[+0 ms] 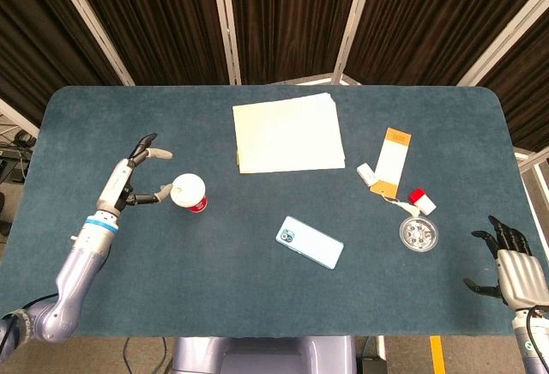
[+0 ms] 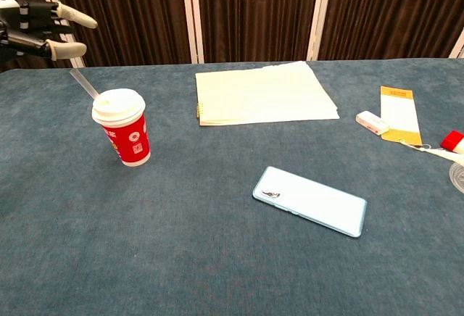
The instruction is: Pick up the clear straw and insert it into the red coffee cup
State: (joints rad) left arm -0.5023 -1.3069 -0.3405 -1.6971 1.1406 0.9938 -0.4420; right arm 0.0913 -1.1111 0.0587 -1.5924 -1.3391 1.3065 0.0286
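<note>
The red coffee cup (image 1: pixel 190 195) (image 2: pixel 123 127) with a white lid stands upright on the left of the table. The clear straw (image 2: pixel 84 85) sticks out of its lid, leaning to the left with only a short length showing. My left hand (image 1: pixel 135 172) (image 2: pixel 42 29) hovers left of the cup and above it, fingers spread and holding nothing. My right hand (image 1: pixel 512 265) rests open at the table's front right edge, far from the cup.
A pale yellow notebook (image 1: pixel 287 133) lies at the back centre. A light blue phone (image 1: pixel 310 242) lies in the middle front. On the right are an orange-and-white card (image 1: pixel 391 161), a small white piece (image 1: pixel 368 173), a red-capped item (image 1: pixel 419 199) and a clear round lid (image 1: pixel 419 233).
</note>
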